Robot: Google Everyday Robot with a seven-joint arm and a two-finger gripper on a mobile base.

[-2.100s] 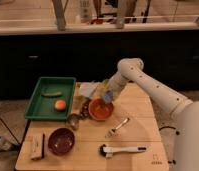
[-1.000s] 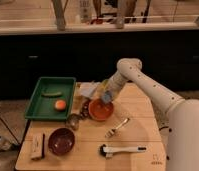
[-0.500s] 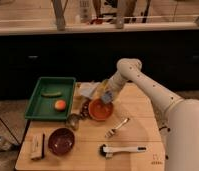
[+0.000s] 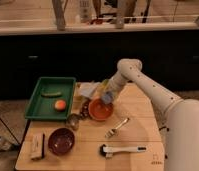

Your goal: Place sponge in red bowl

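table: light wooden top, and everything below sits on it. I'm placing it all relative to the red bowl.
arm: white, comes in from the right of the red bowl and bends down toward its far rim.
green tray: left of the red bowl, close to it, with an orange fruit and a thin green thing I can't identify inside.
red bowl: orange-red, about mid-table. As far as I can see the inside is empty.
maroon bowl: in front of the red bowl and to its left, well apart. Not my target.
gripper: right above the far right rim of the red bowl, and it looks clamped on the sponge.
sponge: blue-grey pad at the gripper's tip, over the rim of the red bowl and not lying in it.
brush: white handle, in front of the red bowl near the table's front edge.
fork: just in front and right of the red bowl.
striped block: tan, far front-left of the red bowl, beyond the maroon bowl.
progress: I'd say the pick and carry are done. What's left is to move a bit more over the middle, let go, and pull the arm clear.
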